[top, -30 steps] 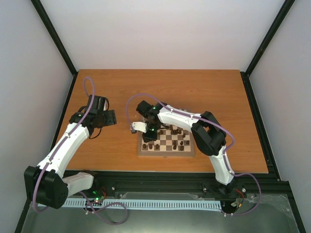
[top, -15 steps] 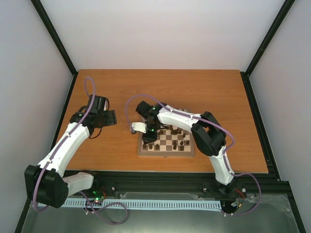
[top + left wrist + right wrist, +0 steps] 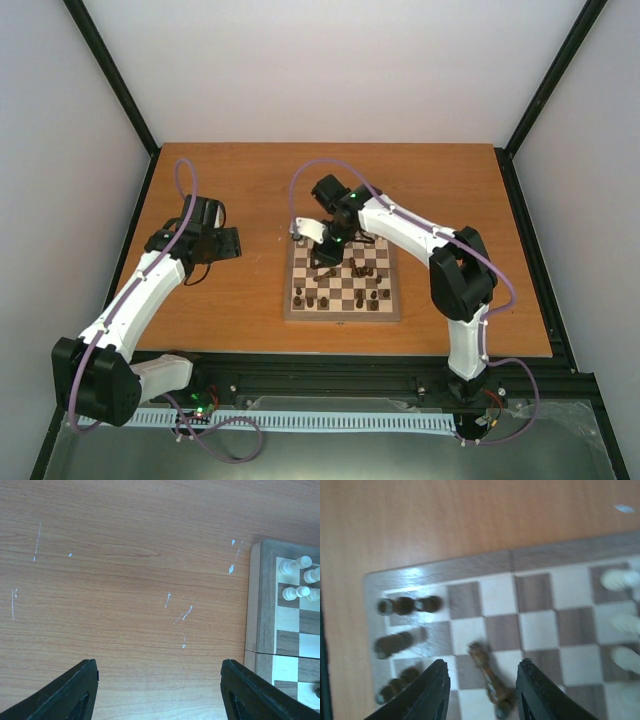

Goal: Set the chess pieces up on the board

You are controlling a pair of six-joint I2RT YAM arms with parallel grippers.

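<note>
While the right gripper (image 3: 482, 672) hangs low over the board (image 3: 470, 562) with its fingers (image 3: 436, 690) apart, a single dark piece (image 3: 489, 679) lies toppled on the squares between them, touched by neither. It lies slantwise across the squares, so a straight close would likely catch it askew. It could roll or skid out of the gap, or be pinched off-centre and end up tilted when set down. Three clusters of upright dark pieces (image 3: 405, 605) stand just beside the left-hand finger along the board's edge. A sideways correction or a wide opening there could knock them over. The wrist picture is also blurred, which makes fine alignment harder to judge.

The left gripper (image 3: 159, 667) is spread wide over bare table (image 3: 125, 555), holding nothing and well apart from the action, so it poses little risk.

The right wrist view shows up close that the piece is lying down; from above, it can also be seen just below the right gripper (image 3: 325, 240), and the pieces on the board (image 3: 340, 316) are small but visible. The overhead view alone shows both arms at once, with the left gripper (image 3: 225, 243) parked out to the left of the board. The left wrist view adds a sharp look at cream pieces (image 3: 295, 565) crowded at one corner of the board (image 3: 254, 605), which the right wrist shows only as pale blurs.
</note>
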